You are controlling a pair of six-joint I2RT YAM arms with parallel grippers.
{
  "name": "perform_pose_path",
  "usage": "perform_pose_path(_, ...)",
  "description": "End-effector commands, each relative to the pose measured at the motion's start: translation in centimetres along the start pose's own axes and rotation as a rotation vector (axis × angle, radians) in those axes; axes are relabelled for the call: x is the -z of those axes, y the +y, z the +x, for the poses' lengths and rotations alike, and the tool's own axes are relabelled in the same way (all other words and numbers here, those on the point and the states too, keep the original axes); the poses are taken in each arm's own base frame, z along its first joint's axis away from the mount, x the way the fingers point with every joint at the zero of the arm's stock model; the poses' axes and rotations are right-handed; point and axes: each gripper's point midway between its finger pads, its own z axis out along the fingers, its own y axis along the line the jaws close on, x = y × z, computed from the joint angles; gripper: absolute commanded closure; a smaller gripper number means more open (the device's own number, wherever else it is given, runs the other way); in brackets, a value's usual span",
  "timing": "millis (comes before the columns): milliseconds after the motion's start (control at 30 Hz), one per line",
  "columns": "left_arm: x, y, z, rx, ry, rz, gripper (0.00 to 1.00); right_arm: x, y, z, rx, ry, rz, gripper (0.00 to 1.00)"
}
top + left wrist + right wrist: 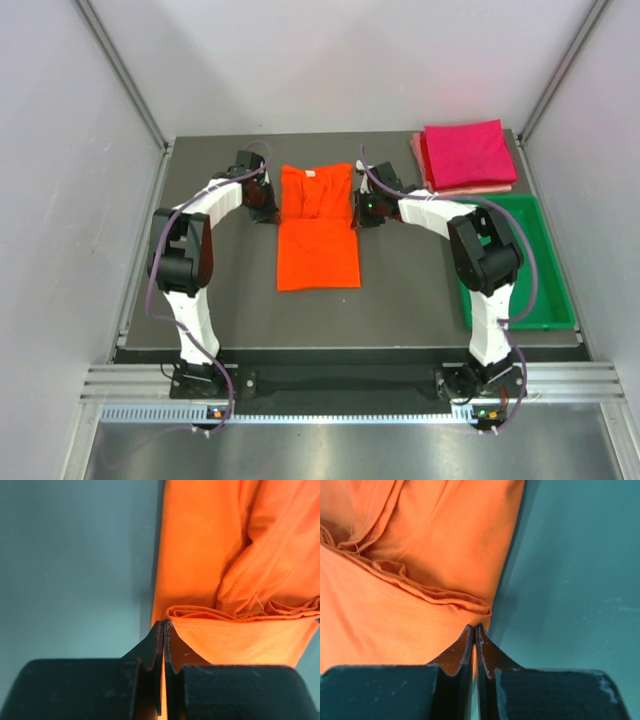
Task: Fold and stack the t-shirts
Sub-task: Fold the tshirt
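The bright orange t-shirt (317, 228) lies in the middle of the table, its sides folded in and its lower part doubled up over its middle. My left gripper (268, 205) is shut on the doubled left edge of the orange shirt (235, 580). My right gripper (357, 212) is shut on the doubled right edge of the shirt (420, 570). The magenta t-shirt (466, 152) lies folded on top of the pale pink one (417, 155) at the back right of the table.
A green plastic tray (545, 290) stands at the right edge of the table, partly behind my right arm. Grey walls close the table in on the left, back and right.
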Motion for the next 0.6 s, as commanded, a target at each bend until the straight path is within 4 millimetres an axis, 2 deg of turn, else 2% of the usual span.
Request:
perform_pose_path(0,0.6,0.3,-1.4,0.000,-0.065,-0.027,1.00,1.0,1.5,-2.9,0.033,-0.097,-0.040,1.00)
perform_pose_path(200,-0.9,0.1,-1.1,-0.006,-0.039,0.003,1.00,-0.1,0.9,-3.1,0.039,-0.082,-0.011,0.99)
perform_pose_path(300,-1.3,-0.1,-0.9,-0.009,-0.028,0.020,0.99,-0.5,0.3,-2.6,0.038,-0.063,0.010,0.95)
perform_pose_path(367,-1.4,0.2,-0.7,-0.009,-0.018,0.006,0.91,-0.6,0.2,-2.6,0.039,-0.058,0.015,0.92)
perform_pose_path(400,-1.3,0.3,-0.8,-0.011,-0.017,-0.001,0.87,-0.6,0.2,-2.7,0.042,-0.057,0.021,0.90)
perform_pose_path(467,-0.5,0.5,-0.8,-0.012,-0.003,-0.031,0.87,-0.1,0.1,-2.9,0.049,-0.058,0.028,0.86)
perform_pose_path(500,-0.1,0.7,-0.8,-0.011,0.001,-0.050,0.87,0.6,0.4,-3.4,0.057,-0.069,0.026,0.79)
perform_pose_path(567,1.7,2.0,-1.3,-0.012,-0.014,-0.153,0.83,1.7,0.2,-3.7,0.050,-0.072,0.041,0.72)
